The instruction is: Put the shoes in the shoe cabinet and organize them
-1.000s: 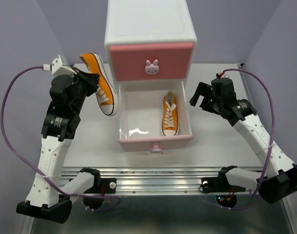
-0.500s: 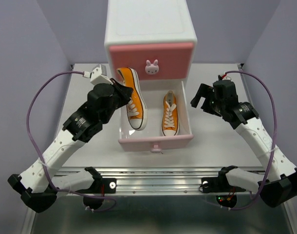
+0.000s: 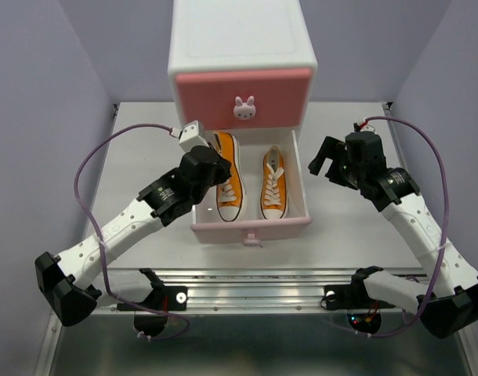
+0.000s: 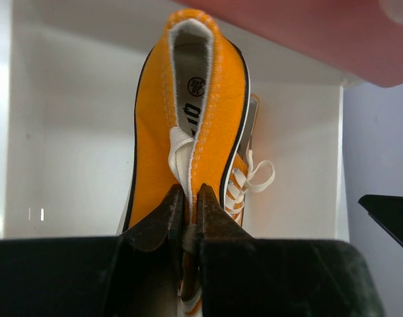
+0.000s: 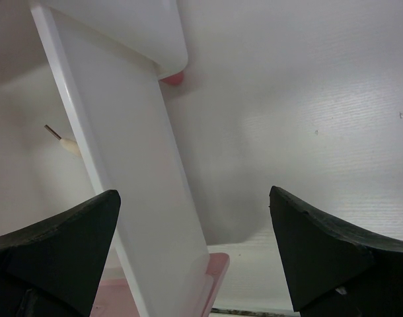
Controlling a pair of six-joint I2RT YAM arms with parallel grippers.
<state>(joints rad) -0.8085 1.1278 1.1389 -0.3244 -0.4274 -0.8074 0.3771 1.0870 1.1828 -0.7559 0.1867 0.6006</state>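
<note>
Inside the left half of the open lower drawer (image 3: 251, 226) of the shoe cabinet (image 3: 240, 39), the left gripper (image 3: 220, 174) holds one orange shoe (image 3: 229, 200). The left wrist view shows its fingers (image 4: 168, 211) clamped on the upper of this shoe (image 4: 188, 119), near the laces.

One second ago this shoe hung tilted over the table (image 3: 141, 141), left of the cabinet and outside the drawer. Half a second ago it was over the drawer's left wall, still at a slant. It now lies lengthwise, heel far and toe near, parallel to the second orange shoe (image 3: 273, 188) just beside it on the right. Whether its sole rests on the drawer floor cannot be determined. The second orange shoe has not moved.

The upper drawer front (image 3: 243, 88) with its bunny knob (image 3: 244, 107) remains shut.

The right gripper (image 3: 327, 161) hovers right of the drawer with its jaws spread wide and nothing between them. Its position is nearly unchanged. Its wrist camera faces the drawer's white side wall (image 5: 122, 165).
</note>
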